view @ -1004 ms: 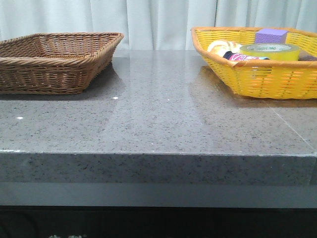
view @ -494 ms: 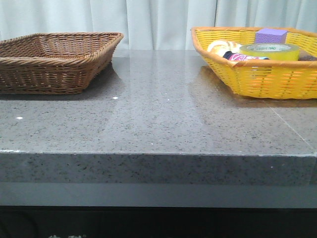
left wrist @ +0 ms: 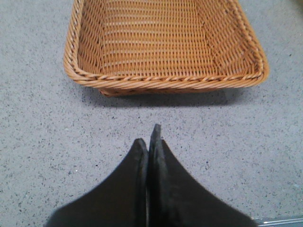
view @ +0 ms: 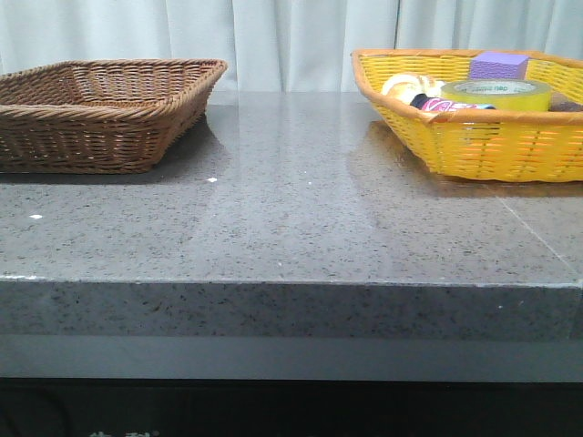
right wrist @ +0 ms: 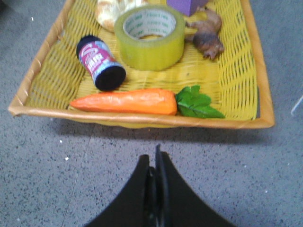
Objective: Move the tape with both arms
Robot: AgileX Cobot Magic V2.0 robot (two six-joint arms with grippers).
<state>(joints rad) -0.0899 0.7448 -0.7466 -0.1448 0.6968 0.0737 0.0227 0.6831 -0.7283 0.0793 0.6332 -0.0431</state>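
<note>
The tape [right wrist: 150, 35], a wide yellow translucent roll with a white core and green letters, lies flat in the yellow basket [right wrist: 142, 120]; in the front view the tape [view: 496, 93] shows over the basket's near wall [view: 492, 150]. My right gripper [right wrist: 152, 158] is shut and empty over the grey table, just outside the basket's near rim. My left gripper [left wrist: 148, 137] is shut and empty over the table in front of the brown wicker basket [left wrist: 165, 82]. Neither arm shows in the front view.
The brown basket [view: 100, 114] stands empty at the table's back left. The yellow basket also holds a toy carrot [right wrist: 128, 101] with green leaves, a red-labelled black bottle [right wrist: 101, 64], a purple cube [view: 499, 66], a brown figure [right wrist: 208, 40] and a pale object [view: 401, 86].
</note>
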